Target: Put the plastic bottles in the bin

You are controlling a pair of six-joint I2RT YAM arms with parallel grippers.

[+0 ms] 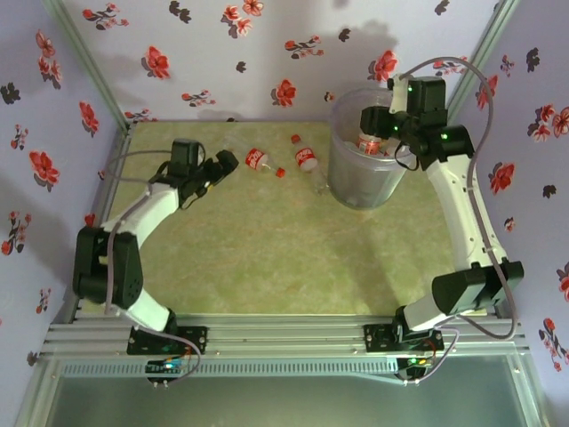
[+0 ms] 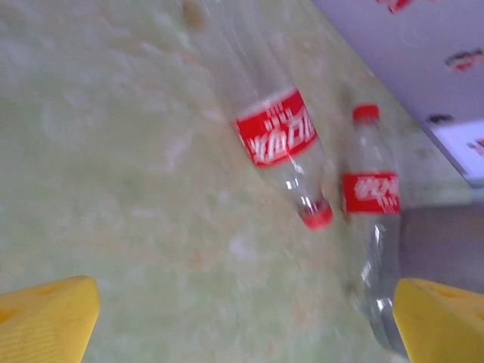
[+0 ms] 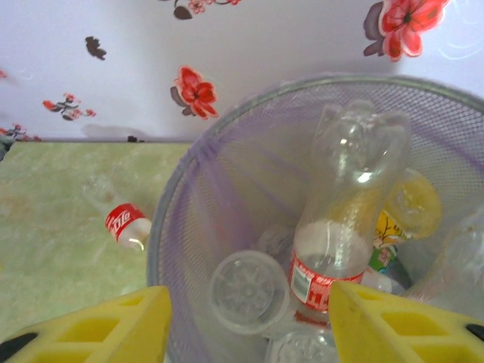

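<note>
Release is the step in hand for my right pincer [image 1: 372, 121], I judge. It hangs over the bin [image 1: 356, 182] at 1 o'clock on the bench [image 1: 267, 258], fingers spread, pinching nothing. To finish well I should rise straight up past the rim before swinging away, so that no finger catches it and tips the bin.

My left pincer [image 1: 222, 165] sits at 10 o'clock, spread wide and empty, facing the two bottles left on the bench near 12 o'clock. The left bottle [image 1: 256, 159] is the closer. I would straddle it across the label and close gently, since a thin empty bottle will likely roll or buckle. I would also keep clear of the right bottle [image 1: 307, 160], which lies between the left one and the bin.

The top view gives the layout: both arms, the bin and the two loose bottles. The right wrist view looks down into the bin, where a clear bottle [image 3: 344, 219] stands base up, a yellow bottle [image 3: 414, 203] lies at its 3 o'clock, and more clear ones lie beneath. The left wrist view, though blurred, shows how the loose pair lie: the left bottle's cap points to 5 o'clock, just beside the right bottle. I cannot tell whether they touch.
</note>
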